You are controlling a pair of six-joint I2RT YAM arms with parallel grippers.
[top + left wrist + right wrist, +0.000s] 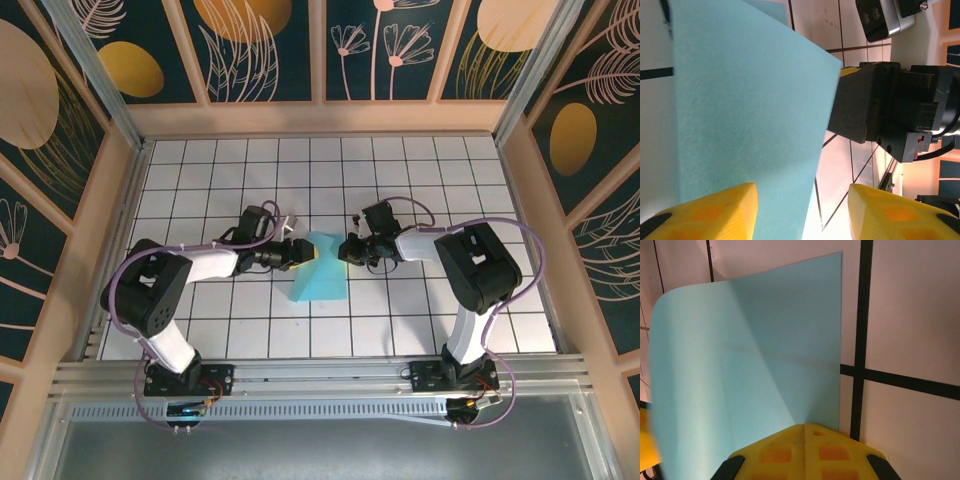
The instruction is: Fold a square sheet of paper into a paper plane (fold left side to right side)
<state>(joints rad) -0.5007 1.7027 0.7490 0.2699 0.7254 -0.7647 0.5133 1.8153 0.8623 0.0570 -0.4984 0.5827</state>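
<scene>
The square sheet of paper (322, 278), light teal, lies at the middle of the white grid table, with its left part lifted and curved over. My left gripper (300, 252) is at its left edge, the right gripper (346, 250) at its upper right. In the left wrist view the sheet (740, 100) stands between the spread yellow fingers (715, 210), and the left gripper (800, 192) is open, not clamping it. In the right wrist view the right gripper (805, 427) is shut, tips together over the sheet (765, 340) near its right edge. The paper plane is out of view.
The white grid table (420, 320) is walled in by tan panels on three sides. An aluminium rail (320, 375) runs along the near edge with both arm bases on it. The right gripper's black body (880, 110) sits just to the right of the sheet's edge.
</scene>
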